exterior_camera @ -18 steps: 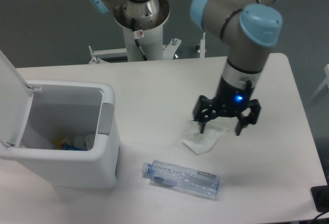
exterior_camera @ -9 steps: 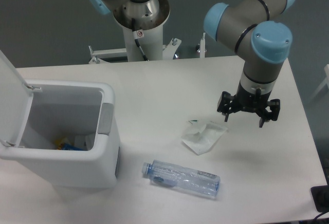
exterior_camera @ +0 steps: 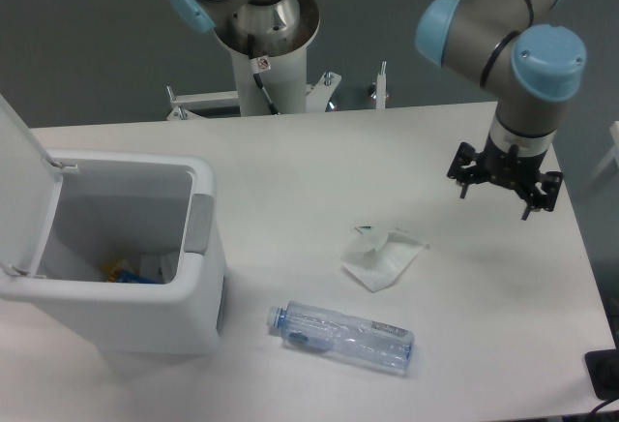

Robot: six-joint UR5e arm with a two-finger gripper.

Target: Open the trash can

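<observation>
1. Hand (exterior_camera: 504,190) of mine hangs wide and empty above the table (exterior_camera: 290,161).
2. Far off to its right stands the trash can (exterior_camera: 126,286), lid already swung up; I judge the opening done.
3. Since a second ago my hand has sunk leftward, away from the crumpled wrapper (exterior_camera: 382,255).

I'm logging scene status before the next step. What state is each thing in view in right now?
trash can: lid swung up at its right side, interior exposed, a few items at the bottom
claw: open, empty, above the table's left side
plastic bottle: lying on its side on the table, looks empty
wrapper: crumpled, flat on the table, apart from the claw
</observation>
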